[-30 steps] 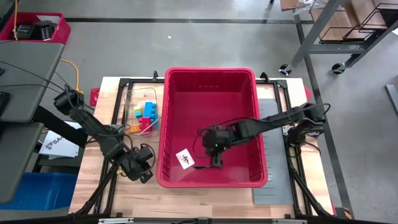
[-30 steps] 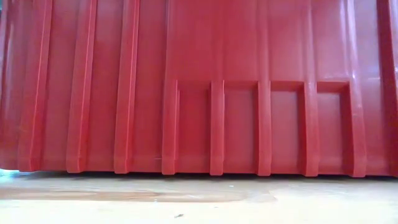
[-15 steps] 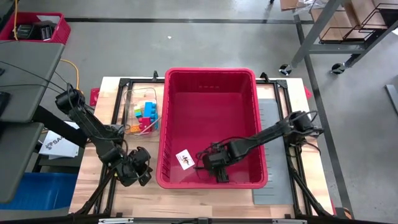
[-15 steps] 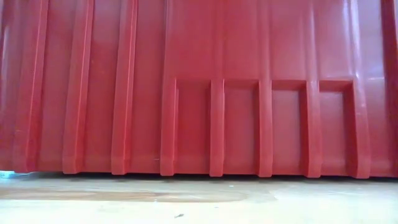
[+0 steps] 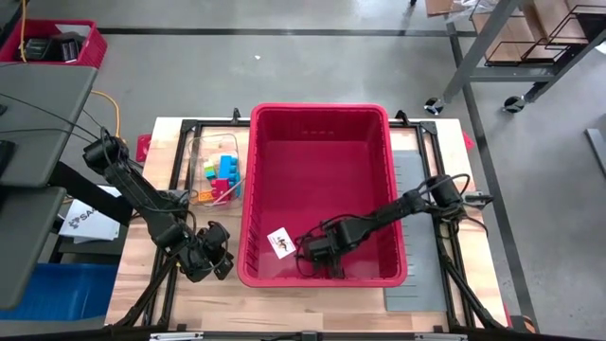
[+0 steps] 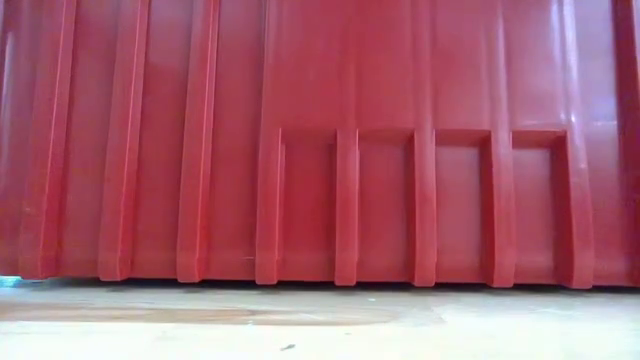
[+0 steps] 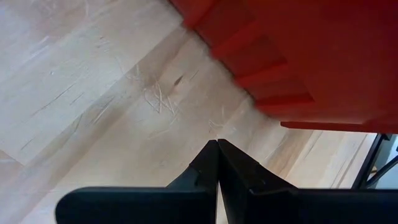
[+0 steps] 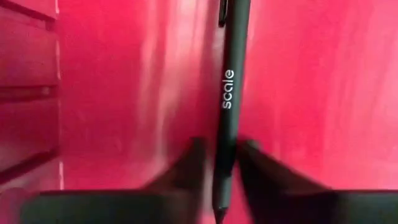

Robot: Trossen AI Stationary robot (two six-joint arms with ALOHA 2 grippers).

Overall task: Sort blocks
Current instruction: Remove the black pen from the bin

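At the red bin's (image 5: 322,123) near wall, about 6 o'clock on the desk (image 5: 284,303), the right tool (image 8: 217,165) is closing on a black pen (image 8: 229,93). At 8 o'clock the left tool (image 7: 217,163) hangs closed and empty over bare wood. Farther off, around 10 o'clock, the blocks (image 5: 222,176) sit in a clear tray (image 5: 204,142) just beside the bin.

Small plastic blocks (image 5: 222,176) in blue, yellow, green, red and orange, clustered in a loose heap, lying in a clear tray (image 5: 210,144) at its near end, just beside the red bin (image 5: 322,116), on its left-arm side
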